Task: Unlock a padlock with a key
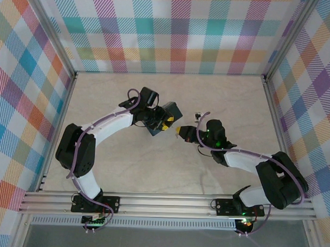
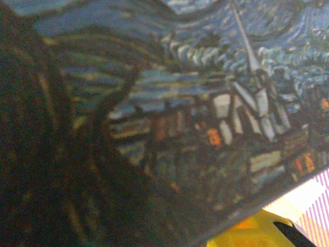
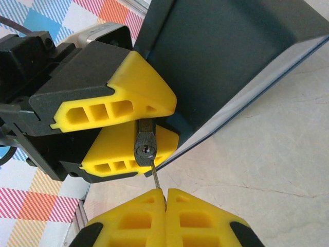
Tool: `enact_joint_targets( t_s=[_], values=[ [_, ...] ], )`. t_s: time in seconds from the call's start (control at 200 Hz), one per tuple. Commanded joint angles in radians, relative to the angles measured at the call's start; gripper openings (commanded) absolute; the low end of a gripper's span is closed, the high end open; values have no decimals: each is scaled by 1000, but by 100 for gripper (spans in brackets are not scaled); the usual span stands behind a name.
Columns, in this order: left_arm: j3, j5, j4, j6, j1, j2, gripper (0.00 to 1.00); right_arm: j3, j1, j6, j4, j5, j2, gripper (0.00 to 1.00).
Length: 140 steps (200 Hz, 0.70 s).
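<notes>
Pastel plaid walls point(image 1: 173, 31) round beige marbled table point(image 1: 168, 172), alu rails point(image 1: 167, 202)

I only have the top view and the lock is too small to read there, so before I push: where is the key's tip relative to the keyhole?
Observer: Right wrist view: the key, pinched in the shut right gripper, has its tip at the keyhole of the padlock; whether it has entered, I cannot tell.
Operator: What steadies the padlock?
Observer: The left gripper clamps it between its yellow fingers, keyhole towards the right gripper.
Operator: And the tin?
Observer: The tin has its painted side close against the left wrist camera.
</notes>
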Motion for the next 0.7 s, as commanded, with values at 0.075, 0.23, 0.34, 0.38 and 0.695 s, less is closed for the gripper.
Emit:
enact_joint_targets(
  t_s=[0.075,0.23,0.34,0.38,0.695],
  values=[
    [-17,17,59,-1,9,-60,0,39,7,-16,52,10,21,0],
    [-18,16,61,-5,9,-63,0,43,6,-8,72,13,35,0],
    [-19,14,65,-5,9,-63,0,43,7,-3,92,10,41,0],
    [-19,14,63,-5,10,-62,0,45,7,-4,95,9,41,0],
    [-28,-1,65,-13,12,-64,0,29,6,-23,50,14,-1,0]
  ],
)
